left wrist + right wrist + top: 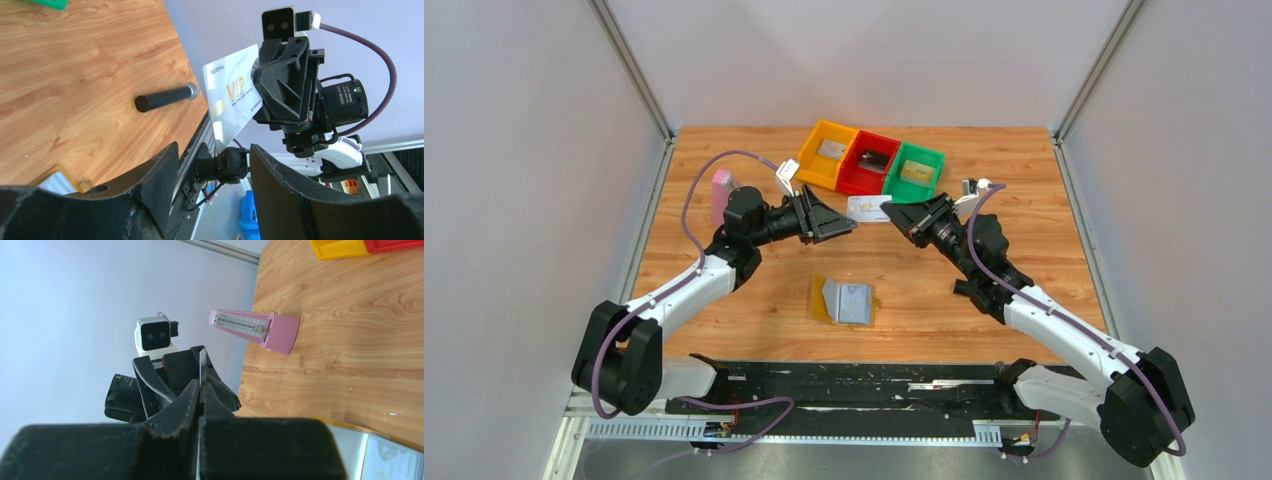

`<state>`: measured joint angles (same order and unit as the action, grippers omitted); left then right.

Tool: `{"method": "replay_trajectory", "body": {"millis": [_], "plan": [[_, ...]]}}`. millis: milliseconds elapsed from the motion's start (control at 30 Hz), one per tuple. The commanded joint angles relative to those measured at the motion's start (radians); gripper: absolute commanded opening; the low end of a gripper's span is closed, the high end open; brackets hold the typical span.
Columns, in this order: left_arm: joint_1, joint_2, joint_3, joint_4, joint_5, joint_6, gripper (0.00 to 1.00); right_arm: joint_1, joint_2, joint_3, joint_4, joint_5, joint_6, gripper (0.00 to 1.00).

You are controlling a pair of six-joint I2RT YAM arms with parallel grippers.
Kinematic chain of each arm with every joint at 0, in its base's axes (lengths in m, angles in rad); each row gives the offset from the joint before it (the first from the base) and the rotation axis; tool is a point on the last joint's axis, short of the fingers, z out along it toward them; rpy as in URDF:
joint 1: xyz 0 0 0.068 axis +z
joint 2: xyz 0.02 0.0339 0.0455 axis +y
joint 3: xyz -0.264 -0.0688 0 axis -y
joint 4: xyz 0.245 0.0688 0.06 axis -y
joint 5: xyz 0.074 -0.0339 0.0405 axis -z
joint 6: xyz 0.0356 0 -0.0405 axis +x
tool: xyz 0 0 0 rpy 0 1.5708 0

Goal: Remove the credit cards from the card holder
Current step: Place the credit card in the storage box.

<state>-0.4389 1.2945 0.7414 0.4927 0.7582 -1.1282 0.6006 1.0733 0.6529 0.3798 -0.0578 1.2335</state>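
Note:
The card holder (843,301) lies open on the table between the arms, its light blue inside up; one corner shows in the left wrist view (56,181). My right gripper (890,213) is shut on a white credit card (231,96) printed "VIP", held in the air face up. From its own wrist the card is a thin line (201,362) between the closed fingers (189,396). My left gripper (214,148) faces it, open, with the card's free end just at the mouth of its fingers. I cannot tell if they touch it.
Yellow (814,160), red (861,178) and green (932,160) bins stand in a row at the back, each with a card inside. A pink block (722,191) stands at the back left. A black rod (165,97) lies by the table's right edge.

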Motion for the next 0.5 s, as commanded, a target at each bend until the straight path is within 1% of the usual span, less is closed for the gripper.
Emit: {"method": "replay_trajectory", "body": {"millis": [0, 67, 133, 200, 233, 267, 300, 333, 367, 400, 467], "plan": [[-0.004, -0.007, -0.008, 0.059, -0.024, -0.003, 0.61, 0.001, -0.027, -0.009, 0.061, 0.012, 0.025, 0.00], [-0.005, -0.004, -0.013, 0.093, -0.025, -0.023, 0.58, 0.001, -0.027, -0.013, 0.062, 0.010, 0.028, 0.00], [-0.005, 0.001, -0.012, 0.123, -0.026, -0.044, 0.52, 0.001, -0.027, -0.019, 0.061, 0.013, 0.029, 0.00], [-0.005, 0.007, -0.007, 0.145, -0.022, -0.058, 0.39, 0.000, -0.026, -0.026, 0.061, 0.017, 0.034, 0.00], [-0.004, 0.010, -0.005, 0.154, -0.022, -0.066, 0.34, 0.001, -0.025, -0.029, 0.060, 0.020, 0.038, 0.00], [-0.004, 0.011, -0.003, 0.156, -0.022, -0.069, 0.24, 0.001, -0.024, -0.031, 0.060, 0.022, 0.041, 0.00], [-0.004, 0.011, -0.001, 0.156, -0.026, -0.075, 0.19, 0.001, -0.022, -0.033, 0.060, 0.022, 0.043, 0.00], [-0.004, 0.010, -0.002, 0.155, -0.032, -0.076, 0.08, 0.000, -0.021, -0.034, 0.060, 0.022, 0.045, 0.00], [-0.004, 0.009, -0.002, 0.152, -0.037, -0.078, 0.03, 0.001, -0.020, -0.035, 0.060, 0.020, 0.045, 0.00], [-0.004, 0.007, 0.000, 0.141, -0.044, -0.075, 0.00, 0.001, -0.017, -0.034, 0.060, 0.018, 0.043, 0.00], [-0.004, 0.006, 0.011, 0.099, -0.055, -0.055, 0.00, 0.001, -0.011, -0.031, 0.056, 0.012, 0.033, 0.01]]}}
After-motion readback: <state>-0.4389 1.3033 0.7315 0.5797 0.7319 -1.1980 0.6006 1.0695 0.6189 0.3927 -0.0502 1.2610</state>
